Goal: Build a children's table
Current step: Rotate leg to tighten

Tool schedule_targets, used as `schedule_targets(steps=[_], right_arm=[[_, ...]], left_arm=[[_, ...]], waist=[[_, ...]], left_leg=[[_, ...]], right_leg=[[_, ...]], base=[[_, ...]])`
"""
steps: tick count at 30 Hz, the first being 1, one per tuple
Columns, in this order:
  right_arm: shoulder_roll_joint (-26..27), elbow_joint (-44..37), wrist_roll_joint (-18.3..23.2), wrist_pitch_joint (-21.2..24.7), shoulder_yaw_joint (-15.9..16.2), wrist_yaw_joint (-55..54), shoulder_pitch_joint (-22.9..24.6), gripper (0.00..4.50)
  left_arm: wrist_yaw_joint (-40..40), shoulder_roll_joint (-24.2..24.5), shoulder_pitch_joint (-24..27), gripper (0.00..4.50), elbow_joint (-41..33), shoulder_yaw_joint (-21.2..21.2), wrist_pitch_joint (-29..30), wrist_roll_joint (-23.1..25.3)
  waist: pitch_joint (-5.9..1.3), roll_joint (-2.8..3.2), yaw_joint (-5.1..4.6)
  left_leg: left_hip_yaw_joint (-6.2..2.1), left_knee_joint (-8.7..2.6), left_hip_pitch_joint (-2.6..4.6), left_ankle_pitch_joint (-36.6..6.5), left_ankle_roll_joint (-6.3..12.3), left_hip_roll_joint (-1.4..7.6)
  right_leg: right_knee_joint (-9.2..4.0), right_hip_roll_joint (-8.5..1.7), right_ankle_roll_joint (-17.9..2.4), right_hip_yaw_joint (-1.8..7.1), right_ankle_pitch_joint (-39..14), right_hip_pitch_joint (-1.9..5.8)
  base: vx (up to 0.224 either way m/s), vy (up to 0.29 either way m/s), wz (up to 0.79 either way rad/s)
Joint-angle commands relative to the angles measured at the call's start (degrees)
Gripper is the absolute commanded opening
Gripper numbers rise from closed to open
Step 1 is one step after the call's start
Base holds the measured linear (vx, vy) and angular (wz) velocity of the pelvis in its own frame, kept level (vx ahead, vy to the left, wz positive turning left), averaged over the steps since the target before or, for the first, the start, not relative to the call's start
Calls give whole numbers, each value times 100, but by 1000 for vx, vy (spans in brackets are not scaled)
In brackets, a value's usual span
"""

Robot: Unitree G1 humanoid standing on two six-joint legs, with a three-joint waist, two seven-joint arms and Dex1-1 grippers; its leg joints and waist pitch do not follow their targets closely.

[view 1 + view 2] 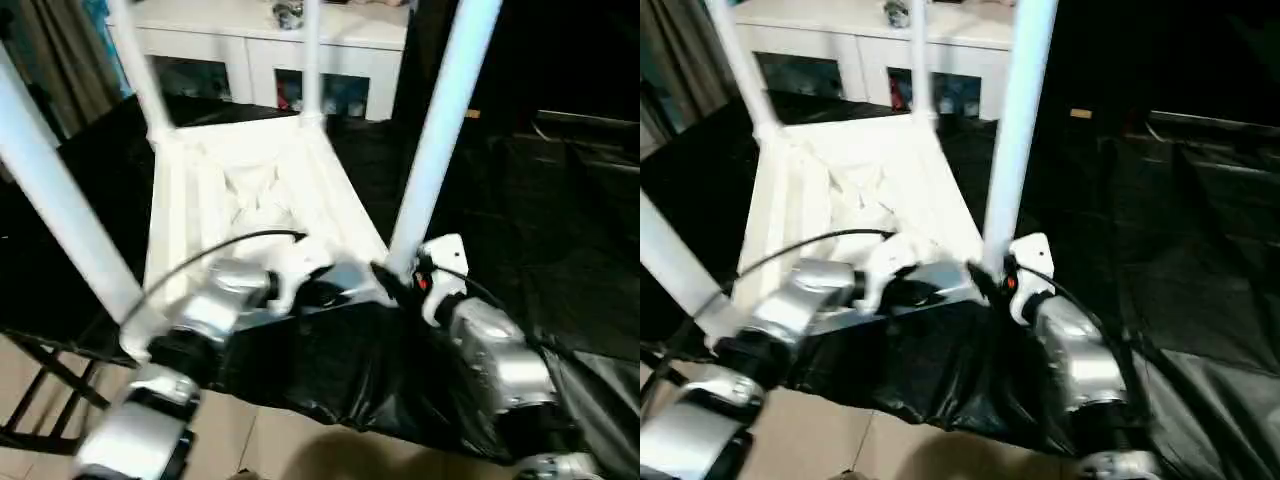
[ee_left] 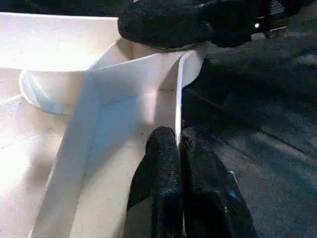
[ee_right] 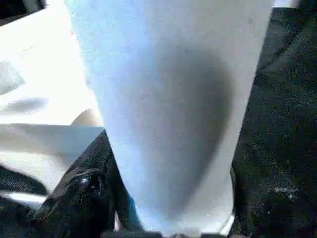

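The white tabletop (image 1: 250, 190) lies upside down on a black-covered surface, ribbed underside up. Four white tubular legs stand in its corner sockets: near right leg (image 1: 440, 130), near left leg (image 1: 60, 210) and two far legs (image 1: 311, 60). My left gripper (image 1: 325, 290) is at the near edge, shut on the tabletop's thin rim (image 2: 178, 89), which runs between its black fingers (image 2: 163, 163). My right gripper (image 1: 395, 278) is at the foot of the near right leg (image 3: 168, 99), with a black finger (image 3: 84, 193) pressed on each side of it.
A white cabinet with glass doors (image 1: 250, 50) stands behind the work. Black cloth (image 1: 560, 220) covers the surface and hangs over its near edge. A dark folding frame (image 1: 50, 390) stands on the tiled floor at lower left.
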Motion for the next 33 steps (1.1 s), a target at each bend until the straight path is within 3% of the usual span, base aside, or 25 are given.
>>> schedule_targets(steps=[1, 2, 5, 7, 9, 12, 14, 19, 20, 25, 26, 33], right_arm=[[548, 53, 124, 60, 468, 151, 37, 265], [653, 8, 206, -122, 397, 138, 38, 334], [640, -86, 376, -182, 262, 257, 42, 340], [574, -125, 407, -170, 252, 350, 44, 379], [373, -217, 496, -132, 291, 733, 65, 382], [-26, -406, 559, 9, 445, 1479, 158, 424], [-458, -478, 621, 26, 580, 2201, 223, 424], [-973, -562, 761, 40, 719, 3075, 269, 424], [-1205, -629, 911, 145, 721, 3585, 262, 424], [-1517, -642, 996, 185, 818, 4241, 226, 424], [-1627, -616, 989, 175, 888, 4448, 206, 398], [-1916, -318, 865, -10, 1115, 5083, -18, 348]], left_arm=[[52, -591, 98, 0, -249, -209, -80, -243], [20, -617, 181, 0, -346, -233, -136, -234], [-36, -524, 249, 0, -387, -221, -251, -261], [-78, -470, 264, 0, -398, -217, -284, -271], [-223, -347, 292, 0, -429, -207, -306, -294], [-480, -135, 349, 0, -502, -181, -341, -303], [-776, 93, 359, 0, -489, -164, -452, -332], [-1216, 356, 366, 0, -492, -124, -574, -426], [-1618, 499, 371, 0, -517, -66, -585, -587], [-2162, 720, 376, 0, -568, -54, -511, -755], [-2284, 807, 358, 0, -527, -86, -561, -740], [-2831, 1035, 188, 0, -252, -100, -725, -783]], waist=[[-248, -57, -22], [-261, -61, -24], [-277, -59, -31], [-285, -49, -26], [-289, -50, -17], [-295, -66, 9], [-309, -70, 32], [-318, -69, 80], [-316, -85, 93], [-319, -79, 119], [-318, -79, 131], [-322, -88, 168]], left_leg=[[-197, -491, 74, -2029, -30, 281], [-196, -495, 57, -1959, -13, 280], [-174, -489, 38, -1721, 105, 281], [-161, -476, 36, -1624, 157, 276], [-150, -463, 33, -1583, 219, 269], [-141, -443, 13, -1396, 321, 269], [-135, -419, 10, -1246, 403, 267], [-129, -402, 18, -1116, 493, 282], [-124, -406, 13, -1081, 500, 291], [-113, -393, 9, -1060, 518, 307], [-114, -393, 14, -1089, 501, 305], [-110, -388, 26, -1059, 445, 309]], right_leg=[[-622, -380, -752, 273, -2537, 127], [-596, -369, -788, 269, -2341, 150], [-552, -357, -930, 271, -1805, 175], [-532, -353, -1005, 278, -1601, 184], [-530, -356, -1028, 275, -1548, 199], [-516, -354, -1018, 277, -1455, 221], [-495, -355, -1067, 268, -1284, 235], [-463, -348, -1192, 254, -1068, 240], [-445, -341, -1245, 247, -1021, 247], [-419, -352, -1355, 240, -929, 244], [-426, -356, -1362, 237, -1017, 245], [-403, -355, -1414, 240, -943, 241]], base=[[0, 0, 0], [0, 0, 0], [0, 0, 0], [0, 0, 0], [0, 0, 0], [0, 0, 0], [0, 0, 0], [0, 0, 0], [0, 0, 0], [0, 0, 0], [0, 0, 0], [0, 0, 0]])
